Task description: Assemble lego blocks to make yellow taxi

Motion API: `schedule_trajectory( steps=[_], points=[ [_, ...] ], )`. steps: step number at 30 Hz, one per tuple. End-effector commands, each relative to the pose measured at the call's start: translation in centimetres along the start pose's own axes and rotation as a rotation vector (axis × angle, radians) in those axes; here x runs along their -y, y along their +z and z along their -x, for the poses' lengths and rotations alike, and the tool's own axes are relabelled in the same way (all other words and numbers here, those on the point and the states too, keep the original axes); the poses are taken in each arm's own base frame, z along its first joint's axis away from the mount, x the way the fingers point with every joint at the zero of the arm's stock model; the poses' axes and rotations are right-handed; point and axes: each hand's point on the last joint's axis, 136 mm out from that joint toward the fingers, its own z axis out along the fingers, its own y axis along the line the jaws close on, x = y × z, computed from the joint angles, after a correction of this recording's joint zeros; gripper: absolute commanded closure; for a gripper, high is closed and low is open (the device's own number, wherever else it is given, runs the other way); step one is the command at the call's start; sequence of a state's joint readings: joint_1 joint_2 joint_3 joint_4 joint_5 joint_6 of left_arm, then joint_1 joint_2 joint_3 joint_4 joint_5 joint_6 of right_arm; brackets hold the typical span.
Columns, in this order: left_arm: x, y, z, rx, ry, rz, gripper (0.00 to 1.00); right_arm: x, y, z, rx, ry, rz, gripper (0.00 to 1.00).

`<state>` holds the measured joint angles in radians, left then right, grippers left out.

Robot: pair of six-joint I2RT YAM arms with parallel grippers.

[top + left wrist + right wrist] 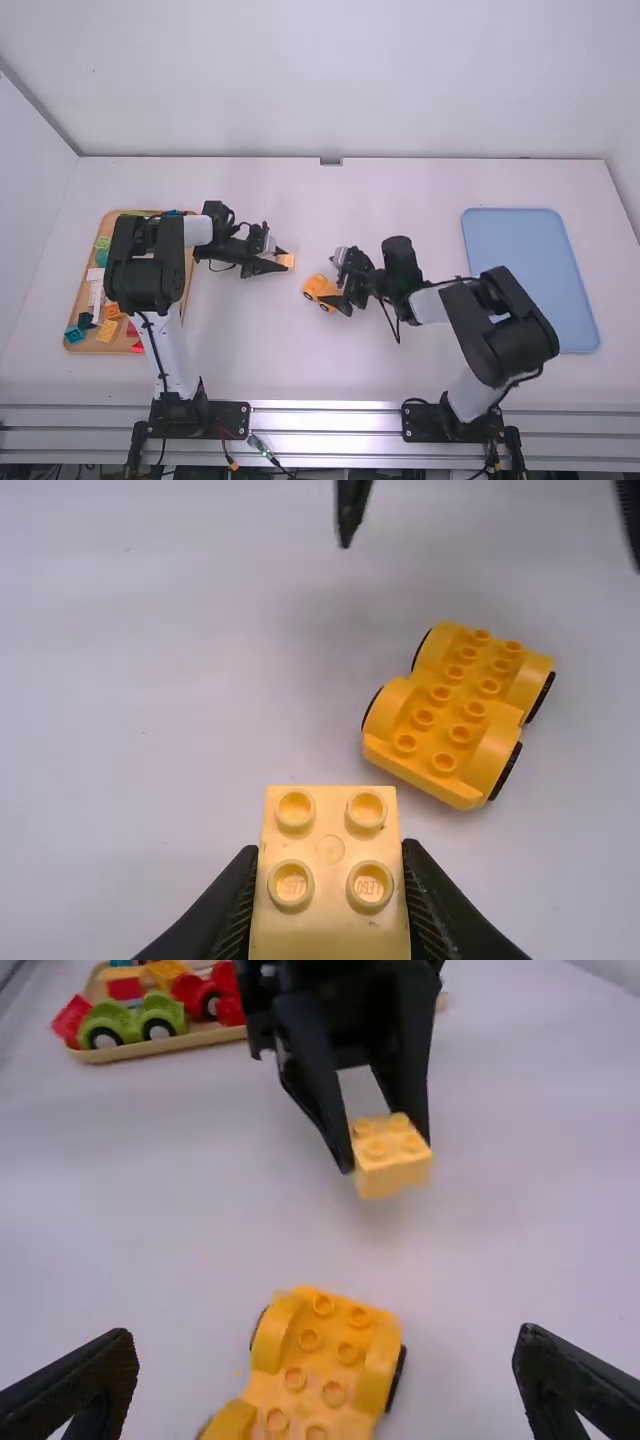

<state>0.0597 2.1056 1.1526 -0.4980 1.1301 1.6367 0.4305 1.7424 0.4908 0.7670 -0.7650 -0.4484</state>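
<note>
On the table point(240, 345), the wheeled base point(318, 288) lies between the left tray point(88, 347) of blocks point(107, 330) and the right tray point(520, 235).

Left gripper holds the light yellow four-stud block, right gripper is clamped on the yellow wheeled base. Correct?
Not quite: the right gripper isn't clamped on the yellow wheeled base; the right wrist view shows its fingers spread wide. The left gripper does hold the light yellow four-stud block.

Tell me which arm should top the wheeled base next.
Left, most likely: the left gripper holds a yellow block, studs up, near the wheeled base; the right gripper is open and empty.
</note>
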Motion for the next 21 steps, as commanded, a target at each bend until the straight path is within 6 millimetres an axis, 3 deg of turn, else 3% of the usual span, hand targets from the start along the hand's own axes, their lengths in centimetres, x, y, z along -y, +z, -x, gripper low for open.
schedule_trajectory(
  steps=[1, 5, 15, 17, 19, 21],
  points=[
    [0.0, 0.2, 0.5, 0.029, -0.012, -0.004, 0.85, 1.5, -1.0, -2.1, -0.076, 0.127, -0.193, 0.01],
    [0.1, 0.3, 0.5, 0.030, -0.010, -0.008, 0.85, 0.0, -0.4, -3.1, -0.074, 0.139, -0.161, 0.01],
    [0.3, 0.4, 0.6, 0.030, -0.022, -0.016, 0.86, 1.3, 3.4, -6.9, -0.148, 0.181, -0.123, 0.00],
    [0.3, 0.4, 0.6, 0.030, -0.022, -0.016, 0.86, 1.4, 3.6, -7.2, -0.150, 0.178, -0.121, 0.04],
    [0.3, 0.4, 0.6, 0.030, -0.023, -0.017, 0.87, 1.2, 3.7, -7.8, -0.162, 0.130, -0.109, 0.16],
    [0.3, 0.4, 0.6, 0.032, -0.023, -0.017, 0.96, 0.6, 3.6, -7.9, -0.164, 0.077, -0.084, 0.18]
  ],
)
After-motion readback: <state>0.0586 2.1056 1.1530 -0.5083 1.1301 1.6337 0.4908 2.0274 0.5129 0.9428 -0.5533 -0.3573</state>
